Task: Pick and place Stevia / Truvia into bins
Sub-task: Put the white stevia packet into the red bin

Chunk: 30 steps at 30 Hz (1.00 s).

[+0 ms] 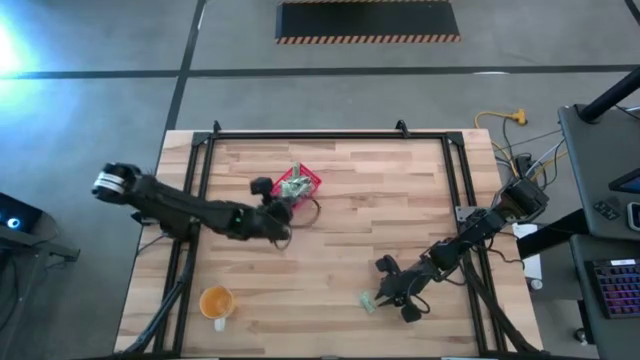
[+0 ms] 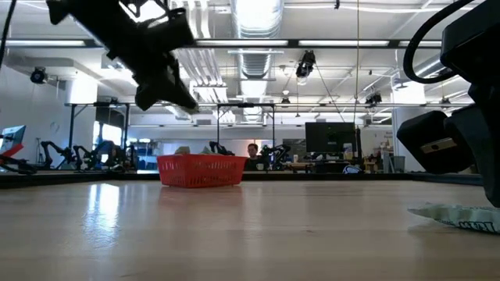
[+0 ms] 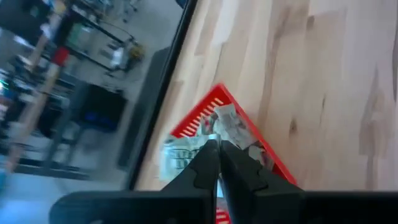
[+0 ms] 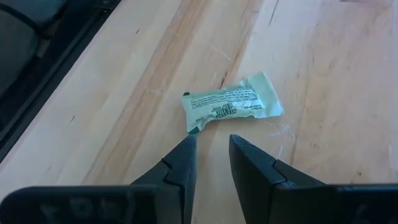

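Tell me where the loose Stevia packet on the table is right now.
In the high view the packet lies flat on the wooden table near its front edge, right of centre, just ahead of the right gripper, far from the red basket.

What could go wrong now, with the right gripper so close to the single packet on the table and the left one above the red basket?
1. The packet lies flat and creased on the wood, just ahead of the right gripper. Its slightly open fingers might push the packet away instead of pinching it.
2. The red basket already holds packets heaped near its rim. The left gripper hangs over it with fingers shut and might knock some out if it drops lower.
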### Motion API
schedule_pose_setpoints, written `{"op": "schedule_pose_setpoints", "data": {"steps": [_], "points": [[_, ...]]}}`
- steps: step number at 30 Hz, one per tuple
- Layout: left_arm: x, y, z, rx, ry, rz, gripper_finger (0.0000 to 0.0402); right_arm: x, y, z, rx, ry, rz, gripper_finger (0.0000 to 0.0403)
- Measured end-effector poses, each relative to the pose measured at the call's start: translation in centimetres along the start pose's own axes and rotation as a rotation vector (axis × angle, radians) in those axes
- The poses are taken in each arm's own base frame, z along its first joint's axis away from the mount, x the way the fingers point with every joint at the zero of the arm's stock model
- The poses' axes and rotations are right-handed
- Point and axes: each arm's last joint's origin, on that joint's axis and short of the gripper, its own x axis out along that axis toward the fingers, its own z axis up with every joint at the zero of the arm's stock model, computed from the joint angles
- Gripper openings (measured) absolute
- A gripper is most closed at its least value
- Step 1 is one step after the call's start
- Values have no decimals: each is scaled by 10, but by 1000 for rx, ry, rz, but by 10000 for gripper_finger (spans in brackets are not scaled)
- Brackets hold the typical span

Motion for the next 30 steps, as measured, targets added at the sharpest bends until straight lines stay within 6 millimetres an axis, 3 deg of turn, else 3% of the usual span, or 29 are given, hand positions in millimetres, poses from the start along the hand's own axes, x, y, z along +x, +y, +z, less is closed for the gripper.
{"op": "schedule_pose_setpoints", "data": {"steps": [7,21,30], "points": [[10,13,-37,-123,-108,-112,0,0,0,0,0,-4,1,86],[16,16,-35,-172,-187,-126,3,0,-1,0,0,-12,-27,86],[21,11,-36,-148,-158,-103,106,0,-1,0,0,-12,-27,86]]}}
